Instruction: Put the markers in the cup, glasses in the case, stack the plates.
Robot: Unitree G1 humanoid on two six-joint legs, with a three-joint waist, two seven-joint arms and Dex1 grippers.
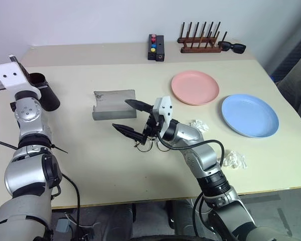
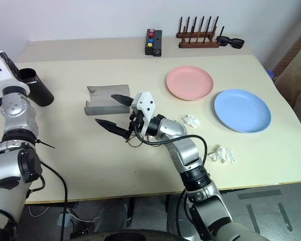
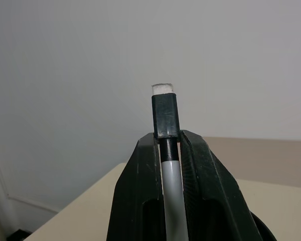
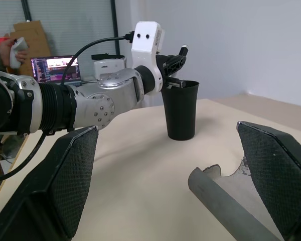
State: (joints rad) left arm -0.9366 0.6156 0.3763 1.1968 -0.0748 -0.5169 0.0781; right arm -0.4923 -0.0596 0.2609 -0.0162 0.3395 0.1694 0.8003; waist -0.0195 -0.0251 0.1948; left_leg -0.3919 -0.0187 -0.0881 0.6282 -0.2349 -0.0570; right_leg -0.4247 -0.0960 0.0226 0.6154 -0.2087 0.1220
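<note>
While the white-bodied marker (image 3: 171,186) sits pinched upright between the left gripper's (image 3: 168,150) clenched jaws, its black cap poking out past their tips, the gripper hangs right at the rim of the dark cup (image 4: 180,109), which stands at the far left edge of the desk (image 1: 115,165). Whether the marker's lower end is already inside the cup cannot be told. Near the middle of the desk the right gripper (image 1: 132,118) is held sideways with its jaws spread wide and nothing between them, one black finger over the near end of the grey case (image 1: 113,104), the other just short of it. The thin wire-framed glasses (image 1: 145,145) lie on the desk just under that gripper, outside the case. To the right, the pink plate (image 1: 194,87) and the blue plate (image 1: 250,115) lie side by side, unstacked. Two crumpled white scraps (image 1: 234,159) rest nearby, and black sunglasses (image 1: 233,47), a wooden rack (image 1: 200,39) and a small black box (image 1: 156,47) line the far edge.
</note>
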